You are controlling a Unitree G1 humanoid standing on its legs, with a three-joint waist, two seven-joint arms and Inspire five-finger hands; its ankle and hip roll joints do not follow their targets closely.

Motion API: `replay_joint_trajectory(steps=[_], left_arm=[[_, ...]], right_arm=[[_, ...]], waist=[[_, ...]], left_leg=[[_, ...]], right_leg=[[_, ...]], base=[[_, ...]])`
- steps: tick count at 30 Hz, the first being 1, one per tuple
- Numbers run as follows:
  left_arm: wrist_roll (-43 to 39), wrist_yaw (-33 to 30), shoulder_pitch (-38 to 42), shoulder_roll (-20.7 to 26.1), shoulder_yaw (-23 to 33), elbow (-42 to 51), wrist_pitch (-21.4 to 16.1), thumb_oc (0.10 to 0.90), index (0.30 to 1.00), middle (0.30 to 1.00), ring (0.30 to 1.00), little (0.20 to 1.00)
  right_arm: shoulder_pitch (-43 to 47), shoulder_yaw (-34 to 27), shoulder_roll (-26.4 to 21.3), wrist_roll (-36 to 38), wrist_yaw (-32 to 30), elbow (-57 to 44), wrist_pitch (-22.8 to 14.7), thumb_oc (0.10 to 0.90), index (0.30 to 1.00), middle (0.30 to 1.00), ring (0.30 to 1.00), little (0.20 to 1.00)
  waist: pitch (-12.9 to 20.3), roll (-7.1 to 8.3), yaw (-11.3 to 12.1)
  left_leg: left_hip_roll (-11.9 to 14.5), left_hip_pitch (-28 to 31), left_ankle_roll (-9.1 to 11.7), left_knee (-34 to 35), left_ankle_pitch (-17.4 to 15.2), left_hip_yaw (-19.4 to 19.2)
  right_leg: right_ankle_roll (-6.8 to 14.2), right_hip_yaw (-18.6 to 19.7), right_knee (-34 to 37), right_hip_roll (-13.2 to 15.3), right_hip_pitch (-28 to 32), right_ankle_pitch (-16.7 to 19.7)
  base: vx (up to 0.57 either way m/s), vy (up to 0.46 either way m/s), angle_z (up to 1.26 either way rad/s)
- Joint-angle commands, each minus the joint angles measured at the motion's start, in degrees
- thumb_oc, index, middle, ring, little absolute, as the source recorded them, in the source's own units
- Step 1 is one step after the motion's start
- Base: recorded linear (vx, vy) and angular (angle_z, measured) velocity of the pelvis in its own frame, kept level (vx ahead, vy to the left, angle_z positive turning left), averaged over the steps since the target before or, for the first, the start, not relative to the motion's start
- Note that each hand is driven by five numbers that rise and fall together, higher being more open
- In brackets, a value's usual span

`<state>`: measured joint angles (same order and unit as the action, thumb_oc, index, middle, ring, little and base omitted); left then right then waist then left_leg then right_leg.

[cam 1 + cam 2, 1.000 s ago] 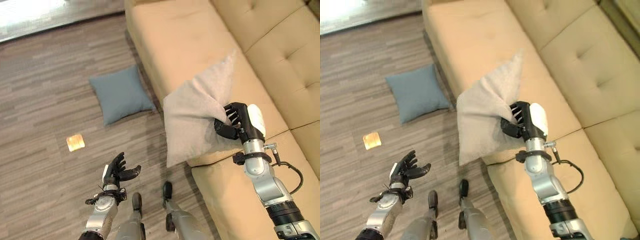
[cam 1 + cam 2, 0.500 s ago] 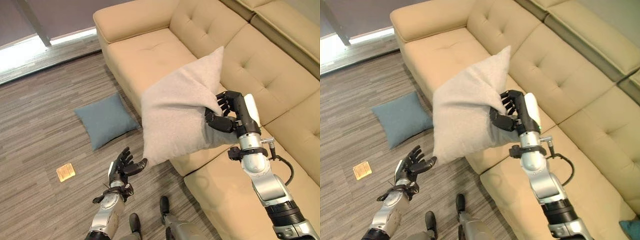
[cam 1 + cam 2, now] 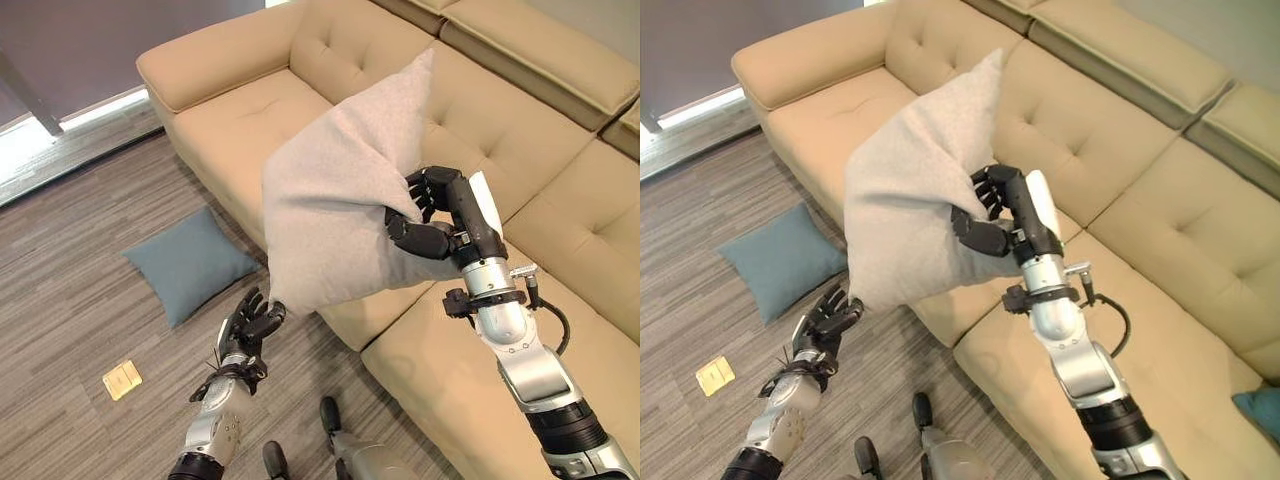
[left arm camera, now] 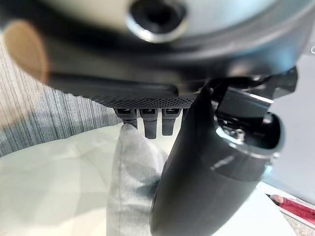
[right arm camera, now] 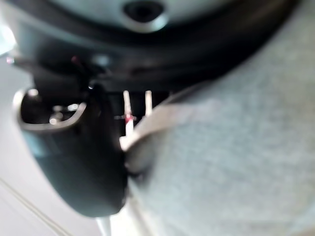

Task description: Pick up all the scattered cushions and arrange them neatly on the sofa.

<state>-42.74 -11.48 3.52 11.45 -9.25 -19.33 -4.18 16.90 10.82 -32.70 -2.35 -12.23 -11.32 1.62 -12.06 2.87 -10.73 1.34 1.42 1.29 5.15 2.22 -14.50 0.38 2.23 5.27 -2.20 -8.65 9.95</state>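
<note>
Right hand (image 3: 432, 215) pinches soft grey square cushion (image 3: 340, 190); left hand (image 3: 248, 325) apparently spread.

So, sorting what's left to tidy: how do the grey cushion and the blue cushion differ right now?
The grey cushion hangs in the air over the sofa, pinched by the right hand; the blue cushion lies flat on the floor. The grey one looks larger. Both are square.

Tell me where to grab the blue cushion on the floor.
Blue cushion lies flat on the floor, apart from the sofa. Probably pinch a corner or edge from above, on the near side; a flat face offers nothing to curl round. Left hand is open and nearest.
</note>
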Motion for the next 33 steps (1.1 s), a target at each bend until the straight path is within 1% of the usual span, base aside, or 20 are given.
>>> replay_joint_trajectory(steps=[1,6,12,13,14,20,27,29,30,31,32,33], left_arm=[[0.86,3.18,2.6,1.41,-2.56,-1.17,-5.75,0.8,0.9,0.9,0.9,0.9],[0.83,3.89,3.52,1.48,-3.16,-1.16,-5.58,0.8,0.9,0.9,0.9,0.9],[1.35,4.98,6.37,1.82,-4.76,-1.47,-5.08,0.8,0.9,0.9,0.9,0.9],[1.35,5.54,7.5,1.83,-5.65,-1.57,-4.88,0.562,0.542,0.542,0.542,0.542],[1.56,5.96,7.84,1.76,-6.05,-1.57,-4.89,0.4,0.3,0.3,0.3,0.3],[0.34,7.73,8.17,0.23,-8.3,-1.26,-4.25,0.4,0.3,0.3,0.3,0.3],[2.37,9.91,7.4,0.02,-10.59,-1.05,-3.52,0.4,0.3,0.3,0.3,0.3],[2.58,10.72,6.83,-0.17,-11.44,-0.38,-3.29,0.4,0.3,0.3,0.3,0.3],[2.59,10.71,6.79,-0.18,-11.48,-0.36,-3.28,0.4,0.3,0.3,0.3,0.3],[2.69,11.19,6.55,-0.33,-11.9,0.35,-3.14,0.4,0.3,0.3,0.3,0.3],[2.69,11.19,6.51,-0.34,-11.94,0.37,-3.13,0.4,0.3,0.3,0.3,0.3],[2.96,11.57,6.18,-0.29,-12.42,1.4,-3.09,0.4,0.3,0.3,0.3,0.3]], right_arm=[[9.93,-3.27,4.77,4.38,-2.54,-8.63,-14.31,0.4,0.3,0.3,0.3,0.3],[9.35,-3.4,5.2,5.18,-1.57,-9.08,-14.48,0.4,0.3,0.3,0.3,0.3],[9.26,-2.69,7.05,6.55,-0.3,-9.96,-14.88,0.4,0.3,0.3,0.3,0.3],[9.23,-2.23,7.77,7.02,0.25,-10.16,-14.98,0.4,0.3,0.3,0.3,0.3],[9.25,-2.09,8.06,7.14,0.37,-10.2,-15.02,0.4,0.3,0.3,0.3,0.3],[8.73,-1.47,8.67,6.78,1.19,-10.1,-14.75,0.4,0.3,0.3,0.3,0.3],[6.78,-2.64,8.14,6.2,1.59,-9.27,-14.35,0.4,0.3,0.3,0.3,0.3],[4.83,-3.68,7.72,5.64,1.74,-9.02,-14.33,0.4,0.3,0.3,0.3,0.3],[4.75,-3.71,7.71,5.64,1.75,-9.08,-14.31,0.4,0.3,0.3,0.3,0.3],[3.08,-4.68,7.58,5.4,1.93,-8.9,-14.17,0.4,0.3,0.3,0.3,0.3],[3.0,-4.71,7.58,5.4,1.94,-8.95,-14.15,0.4,0.3,0.3,0.3,0.3],[0.91,-5.53,7.68,5.41,2.2,-8.53,-14.19,0.4,0.3,0.3,0.3,0.3]], waist=[[15.87,0.55,-0.45],[15.91,0.35,-0.77],[16.05,-0.02,-1.44],[16.14,-0.21,-1.76],[16.12,-0.31,-1.92],[15.93,-0.78,-2.47],[15.73,-1.75,-2.91],[15.58,-2.4,-3.32],[15.61,-2.41,-3.33],[15.51,-2.89,-3.65],[15.55,-2.9,-3.65],[15.39,-3.38,-4.09]], left_leg=[[0.47,-0.35,0.41,-0.15,-6.14,1.16],[0.44,-0.17,0.33,-0.15,-6.15,0.98],[0.41,-0.14,0.25,-0.15,-6.15,0.76],[0.44,-0.1,0.24,-0.15,-6.16,0.56],[0.46,-0.07,0.22,-0.15,-6.14,0.47],[0.55,-0.02,0.18,-0.15,-6.04,0.1],[0.78,0.18,0.34,-0.15,-5.71,-0.18],[0.85,0.22,0.47,-0.15,-5.49,0.0],[0.85,0.21,0.47,-0.15,-5.48,0.04],[1.03,0.18,0.63,-0.15,-5.36,0.09],[1.04,0.17,0.63,-0.15,-5.36,0.12],[1.3,0.37,0.82,-0.15,-5.23,0.09]], right_leg=[[7.96,-1.57,-3.06,4.51,3.17,-6.89],[7.99,-1.27,-3.01,4.61,3.26,-6.81],[8.04,-0.98,-3.14,4.66,3.12,-6.73],[8.03,-0.8,-3.22,4.66,3.03,-6.68],[8.01,-0.66,-3.25,4.66,2.98,-6.68],[7.93,-0.2,-3.35,4.49,2.67,-6.59],[7.61,-0.21,-3.5,4.37,2.71,-6.93],[7.45,-0.47,-3.45,4.36,2.98,-7.17],[7.45,-0.52,-3.43,4.36,2.99,-7.17],[7.29,-0.69,-3.45,4.34,3.08,-7.46],[7.28,-0.72,-3.45,4.34,3.08,-7.47],[6.91,-0.91,-3.94,4.24,3.19,-8.03]], base=[[0.0,0.009,-0.06],[0.0,0.01,-0.06],[0.0,0.004,-0.01],[0.0,0.0,0.0],[0.0,0.0,0.0],[-0.02,-0.018,-0.03],[-0.01,-0.047,-0.03],[0.0,-0.065,0.0],[0.01,-0.091,0.01],[0.01,-0.05,0.01],[0.02,-0.105,0.03],[0.02,-0.077,0.02]])
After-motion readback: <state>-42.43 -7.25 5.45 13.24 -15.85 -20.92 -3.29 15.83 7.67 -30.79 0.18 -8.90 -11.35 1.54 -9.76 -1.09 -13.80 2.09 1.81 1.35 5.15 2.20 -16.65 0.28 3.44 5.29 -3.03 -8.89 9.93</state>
